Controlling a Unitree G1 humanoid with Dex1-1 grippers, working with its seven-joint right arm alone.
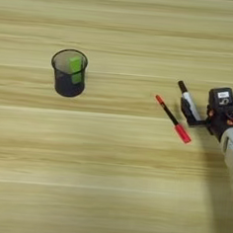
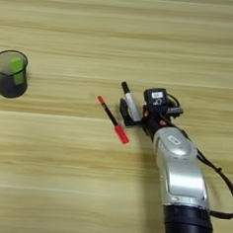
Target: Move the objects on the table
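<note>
The worktop (image 1: 108, 177) is a broad light wooden surface with pale grain stripes running across both views. Toward its left side stands a dark mesh cup (image 1: 69, 73), upright, with a green stick (image 1: 75, 68) leaning inside it; the stick's top reaches about to the rim. The cup sits well apart from everything else.

Right of centre lie two pens, roughly parallel, both slanting from upper left to lower right. The thin black-and-red pen (image 2: 113, 119) lies flat and free on the wood, its wider red end lowest. Just beside it to the right is the white black-capped marker (image 2: 130, 103), cap pointing up and away from the robot.

The silver forearm (image 2: 181, 177) enters from the bottom right and reaches up to the marker. The end effector (image 2: 132, 115) is at the marker's lower part: one black finger (image 2: 123, 110) shows on the marker's left side, between marker and pen, while the rest of the black body sits on the marker's right. The fingers stand either side of the marker, but they are open and do not press on it. A small pale label sits on top of the end effector's housing (any writing on it is too small to read). A black cable (image 2: 218, 176) loops out along the right of the forearm. No brand or readable text appears on the pens or cup. The tape ring shows partly behind the housing in the right view.
</note>
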